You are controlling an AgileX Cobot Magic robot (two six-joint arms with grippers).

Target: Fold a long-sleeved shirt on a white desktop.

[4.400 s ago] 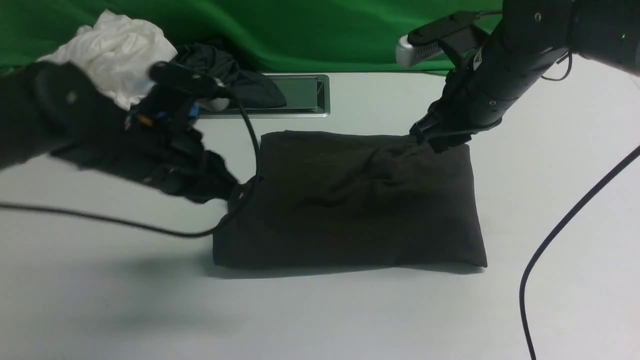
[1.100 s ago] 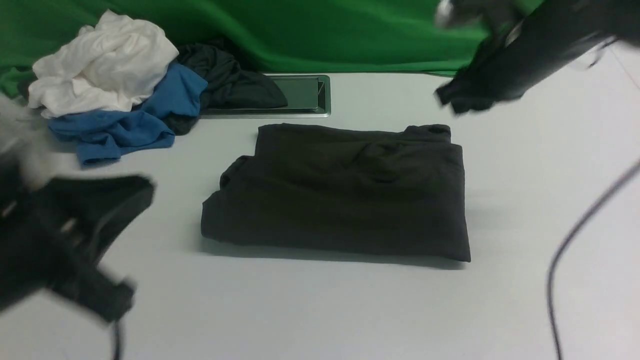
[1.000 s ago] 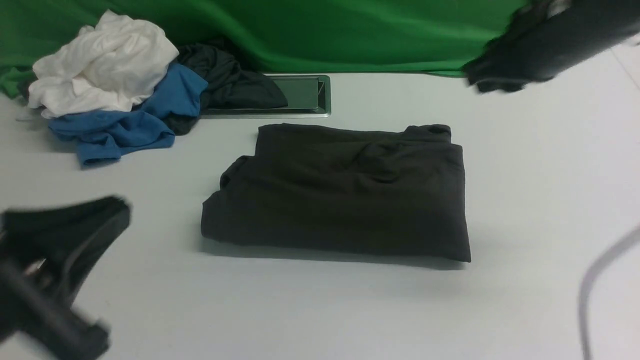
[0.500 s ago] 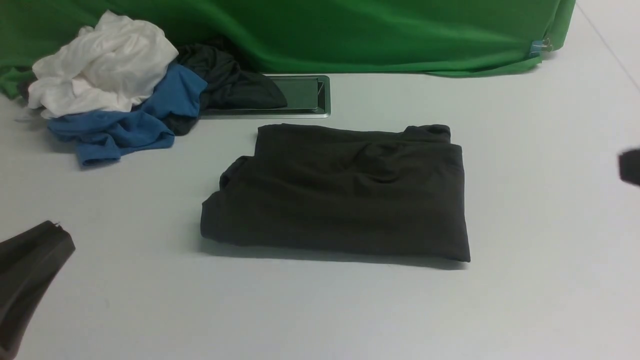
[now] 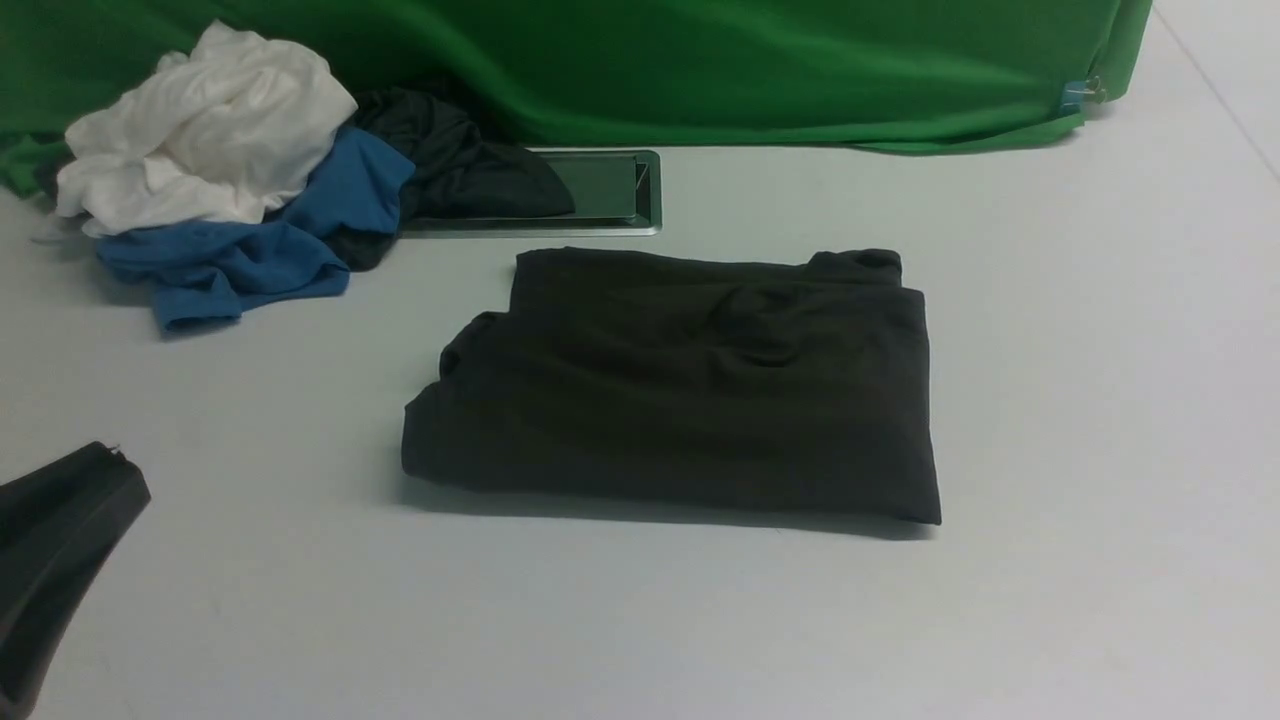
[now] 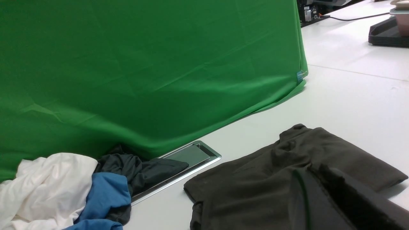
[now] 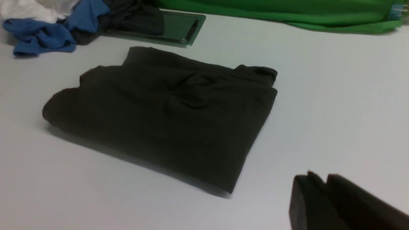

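White desktop [image 5: 1050, 400], green backdrop [image 5: 700, 70] behind; folded shirt [image 5: 690, 390] mid-table (bare surface all round). Left gripper [image 5: 120, 470] closed, right gripper [image 7: 319, 182] nearly closed, both empty.

Left gripper [image 5: 60, 540]: only a dark tip shows, cut off at the front view's lower left corner. Right gripper [image 7: 322, 191]: cut off by its wrist view's bottom edge, fingers together. Long-sleeved shirt [image 5: 680, 385]: sleeves and chest logo folded out of sight. Cable hatch [image 5: 600, 190]: left end buried under the charcoal garment [image 5: 450, 160].
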